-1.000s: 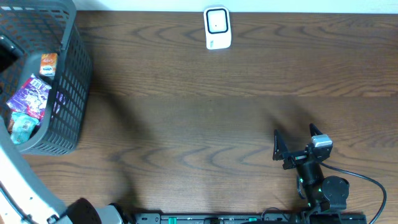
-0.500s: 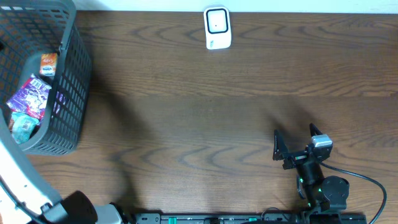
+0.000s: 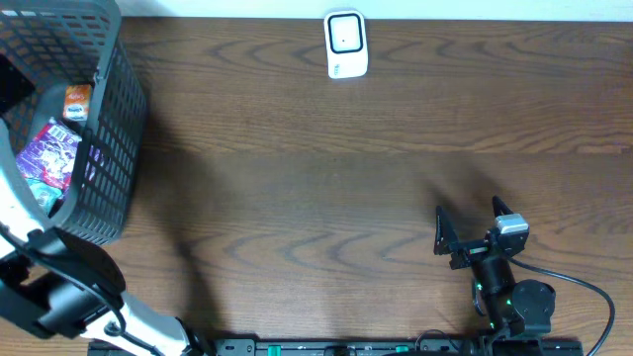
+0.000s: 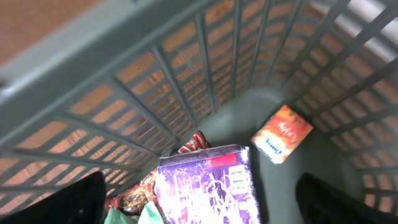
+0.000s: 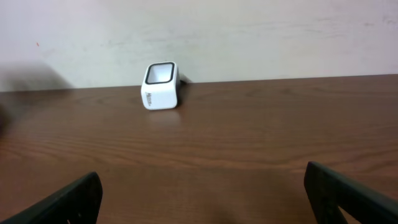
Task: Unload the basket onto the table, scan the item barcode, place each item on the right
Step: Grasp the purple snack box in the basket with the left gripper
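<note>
the purple packet (image 4: 205,180) lies flat in the bottom of the grey basket (image 3: 109,119), at the left edge of the surface (image 3: 316,178). a small orange box (image 4: 282,133) lies just beside it. the left pincer (image 4: 205,205) hangs right over the packet, its two fingers spread wide and holding nothing. i think the good way is to go straight down, keep off the basket wall, and pinch the packet by its sides. the white scanner (image 3: 345,44) waits at the far edge. the right pincer (image 3: 470,227) rests near the front edge, spread wide and empty.
</note>
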`<state>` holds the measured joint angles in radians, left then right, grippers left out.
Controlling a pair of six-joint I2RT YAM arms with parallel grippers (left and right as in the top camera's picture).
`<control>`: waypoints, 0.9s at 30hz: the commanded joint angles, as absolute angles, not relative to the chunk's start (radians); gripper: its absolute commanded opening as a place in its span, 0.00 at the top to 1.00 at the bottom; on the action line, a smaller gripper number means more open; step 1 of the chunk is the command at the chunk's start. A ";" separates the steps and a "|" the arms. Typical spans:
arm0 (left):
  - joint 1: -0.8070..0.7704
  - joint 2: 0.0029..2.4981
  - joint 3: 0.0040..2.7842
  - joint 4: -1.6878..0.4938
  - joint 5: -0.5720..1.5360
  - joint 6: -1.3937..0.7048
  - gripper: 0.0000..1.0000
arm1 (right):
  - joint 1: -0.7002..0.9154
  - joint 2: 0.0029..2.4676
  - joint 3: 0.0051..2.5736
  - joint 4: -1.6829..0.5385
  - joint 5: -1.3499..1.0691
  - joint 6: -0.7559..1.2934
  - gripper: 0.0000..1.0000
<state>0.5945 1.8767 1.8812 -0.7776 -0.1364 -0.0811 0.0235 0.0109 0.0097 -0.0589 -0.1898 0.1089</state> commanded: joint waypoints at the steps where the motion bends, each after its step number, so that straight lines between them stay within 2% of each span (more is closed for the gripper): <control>1: 0.580 1.937 1.893 -0.777 -0.174 -0.086 0.06 | 0.019 0.006 0.006 -0.060 -0.189 0.096 0.01; 7: 0.526 2.028 1.885 -0.783 -0.282 -0.138 0.06 | 0.019 0.006 0.006 -0.060 -0.189 0.096 0.01; 15: 0.480 2.106 1.873 -0.848 -0.283 -0.292 0.09 | 0.019 0.006 0.006 -0.060 -0.189 0.096 0.01; 27: 0.459 2.215 1.841 -0.931 -0.282 -0.380 0.11 | 0.019 0.006 0.006 -0.060 -0.189 0.096 0.01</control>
<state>0.4633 2.1715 1.8595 -0.9157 -0.2680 -0.3408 0.0235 0.0109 0.0097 -0.0589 -0.1898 0.1089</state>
